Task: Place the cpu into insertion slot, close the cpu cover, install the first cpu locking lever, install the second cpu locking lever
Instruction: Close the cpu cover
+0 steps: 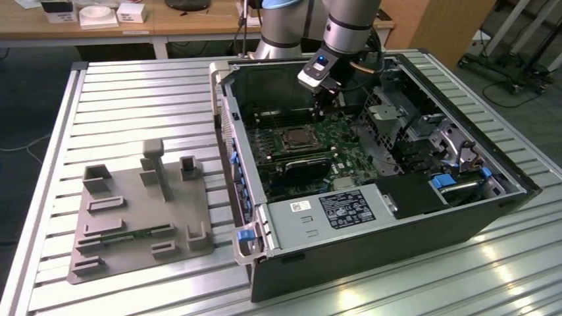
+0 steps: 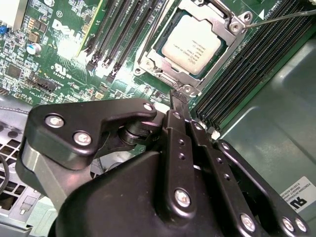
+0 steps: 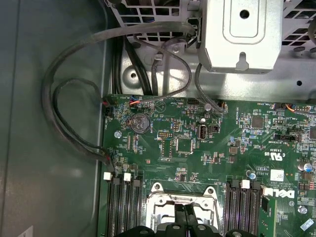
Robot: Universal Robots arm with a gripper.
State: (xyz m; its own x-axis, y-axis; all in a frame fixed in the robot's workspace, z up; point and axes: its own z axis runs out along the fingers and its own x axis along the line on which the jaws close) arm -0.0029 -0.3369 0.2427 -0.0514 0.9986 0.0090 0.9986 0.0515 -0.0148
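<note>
- tool (image 2: 177,101): fingers pressed together, holding nothing
- cpu (image 2: 195,42): seated flat, cover (image 2: 148,63) down around it
- bearing, exterior view: cpu near, at 7 o'clock from tool

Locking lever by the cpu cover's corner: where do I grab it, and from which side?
Take the locking lever on its straight run past the corner of the cpu cover, where it crosses the memory slots. It is a thin rod, so probably come down from above with the tool straddling it crosswise. Its handle end is out of frame.
</note>
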